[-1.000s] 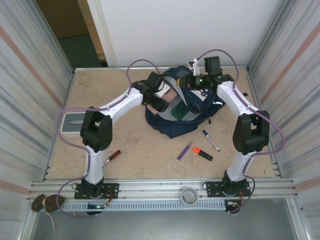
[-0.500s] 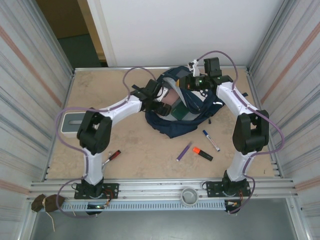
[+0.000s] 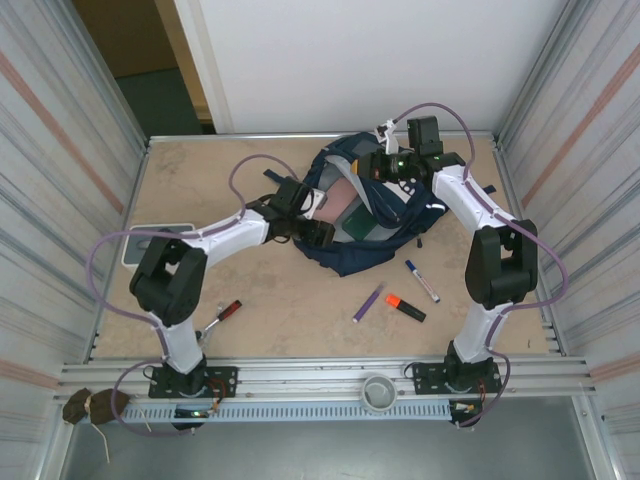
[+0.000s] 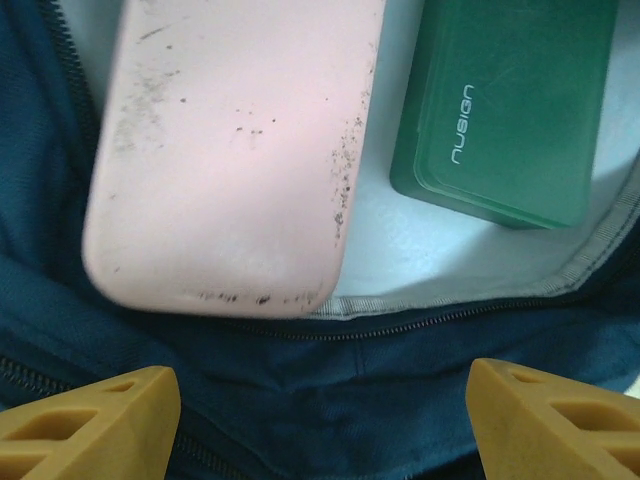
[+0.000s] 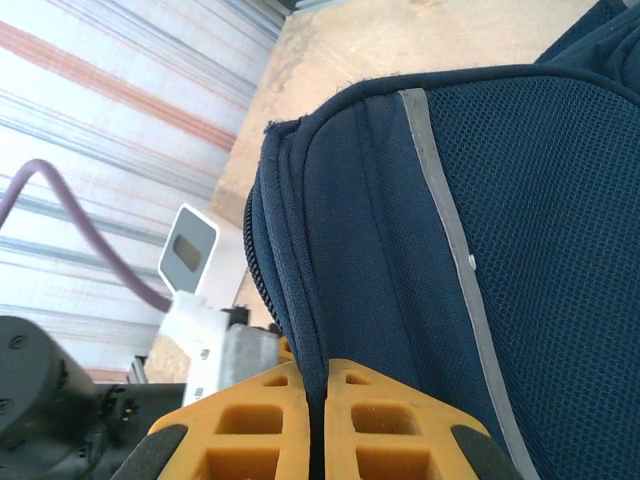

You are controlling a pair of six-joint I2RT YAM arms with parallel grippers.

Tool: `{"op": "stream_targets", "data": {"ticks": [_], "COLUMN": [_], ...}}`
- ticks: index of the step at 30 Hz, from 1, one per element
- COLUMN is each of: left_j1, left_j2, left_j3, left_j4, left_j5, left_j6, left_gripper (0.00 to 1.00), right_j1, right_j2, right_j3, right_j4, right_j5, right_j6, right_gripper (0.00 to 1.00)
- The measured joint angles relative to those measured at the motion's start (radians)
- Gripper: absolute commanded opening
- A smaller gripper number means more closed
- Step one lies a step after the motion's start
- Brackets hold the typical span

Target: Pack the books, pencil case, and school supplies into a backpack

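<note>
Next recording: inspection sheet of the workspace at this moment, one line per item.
Surface: beige table, no spills seen.
Job's things: backpack open, pink case and green case inside; purple pen, orange highlighter and white marker lie on the table.
Clutter: red-handled tool; white device at left edge; grey roll on the rail.
Grippers: left gripper open at the backpack's mouth; right gripper shut on its rim.
Cables: purple cables loop over both arms.
Surroundings: ribbed metal walls.

Even, soft light — wrist close-ups sharp
</note>
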Motion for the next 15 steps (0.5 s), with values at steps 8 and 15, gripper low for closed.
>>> {"op": "stream_targets", "data": {"ticks": [8,15], "left_j1": [0.0,0.001], "left_j2": [0.123,0.213], "left_j3": [0.122,0.244], "left_j4": [-0.005,0.007], "left_j5": [0.022,0.037], "left_j6": [-0.023,-0.038], "left_gripper": [0.77,0.78], "right_j1": [0.0,0.0], "right_j2": [0.0,0.0], "right_j3": [-0.005,-0.026], "right_j4": [0.003,0.013], "right_j5": [-0.003,-0.006], "right_j6": [0.0,0.0], "right_gripper": [0.0,0.0]}}
